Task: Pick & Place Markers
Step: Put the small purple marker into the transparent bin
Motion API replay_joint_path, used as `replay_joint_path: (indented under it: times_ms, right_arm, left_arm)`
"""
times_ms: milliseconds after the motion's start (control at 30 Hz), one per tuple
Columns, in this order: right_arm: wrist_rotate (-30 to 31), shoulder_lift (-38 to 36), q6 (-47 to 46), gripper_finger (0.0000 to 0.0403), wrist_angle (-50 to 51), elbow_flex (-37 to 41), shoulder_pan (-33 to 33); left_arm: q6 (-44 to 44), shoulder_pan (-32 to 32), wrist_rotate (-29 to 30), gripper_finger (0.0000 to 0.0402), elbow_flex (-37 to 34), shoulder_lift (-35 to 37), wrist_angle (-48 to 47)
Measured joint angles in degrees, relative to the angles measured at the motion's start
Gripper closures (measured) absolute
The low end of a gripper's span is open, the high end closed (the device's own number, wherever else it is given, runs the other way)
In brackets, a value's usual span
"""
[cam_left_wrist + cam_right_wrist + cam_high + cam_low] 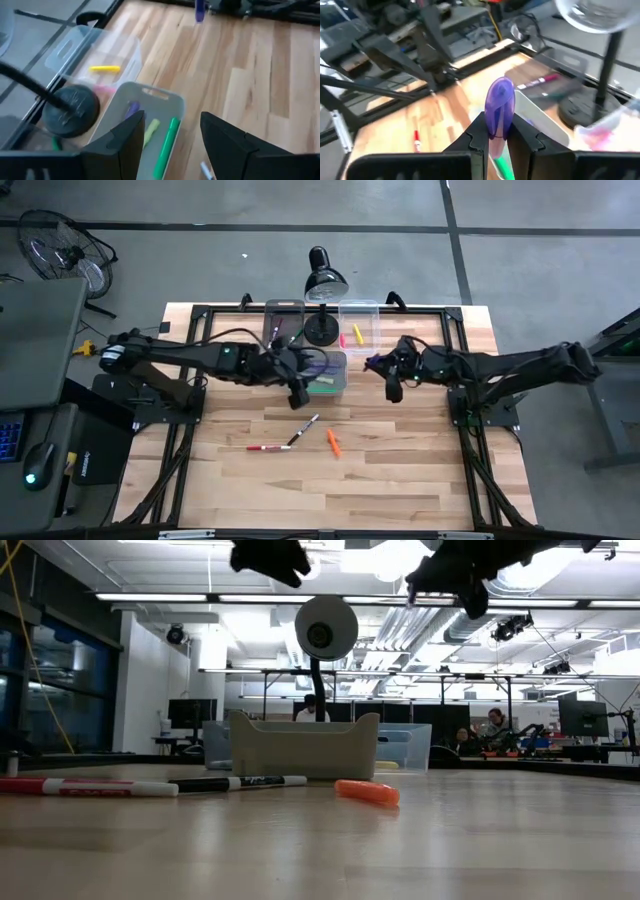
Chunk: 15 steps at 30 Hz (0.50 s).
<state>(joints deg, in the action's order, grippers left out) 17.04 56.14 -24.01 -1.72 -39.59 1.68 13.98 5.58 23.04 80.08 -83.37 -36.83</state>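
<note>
My left gripper [298, 397] hangs open over the near left corner of a clear bin [343, 370]. In that bin [155, 92] lie a green marker [167, 145], a yellow-green one [151, 131] and a purple one [132, 107]. My right gripper [388, 380] is just right of the bin, above the table, shut on a purple marker [500, 107]. A black-and-white marker [303, 430], a red-and-white marker [268, 447] and an orange marker [334, 443] lie flat on the wood nearer the front. My right gripper pinches the purple marker between its two fingers [477, 137], which lie across it. The marker's rounded purple end [500, 95] sticks out past the fingertips toward the bin. It is lifted clear of the table [372, 363].
A black desk lamp stands with its base [322, 330] between two more clear bins at the far edge; the right one [372, 310] holds a yellow marker [105, 69] and a pink one [342, 338]. Bare wood lies along the near half of the table.
</note>
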Motion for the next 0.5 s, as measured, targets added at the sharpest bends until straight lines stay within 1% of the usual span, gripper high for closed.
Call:
replay_joint_path:
  times_ms: [67, 167, 233, 300, 367, 500]
  right_arm:
    - [0.02, -0.50, -0.93, 0.0364, 2.53, 0.00, -0.79]
    - [-0.02, -0.39, -2.40, 0.0364, 4.53, 0.00, -2.24]
    - [-0.09, 0.06, -3.11, 0.0364, 4.94, 0.00, -3.54]
    - [-1.11, 0.51, -3.22, 0.0364, 4.97, 0.00, -5.29]
    - [-2.58, 0.87, -3.86, 0.0364, 4.90, 0.00, -7.52]
    - [-6.53, 2.58, -4.65, 0.0361, 6.46, -0.99, -12.97]
  left_arm:
    - [2.11, 0.01, 0.43, 0.0211, -2.83, 1.89, 1.61]
    - [5.08, 0.00, 1.75, 0.0211, -9.14, 6.43, 1.20]
    - [7.08, 0.00, 1.83, 0.0211, -13.34, 9.13, 6.47]
    - [8.32, 0.00, 1.76, 0.0211, -18.27, 12.86, 8.08]
    - [9.10, 0.00, 1.58, 0.0211, -22.27, 15.66, 13.93]
    - [9.49, -0.14, 1.59, 0.0211, -29.28, 21.40, 17.62]
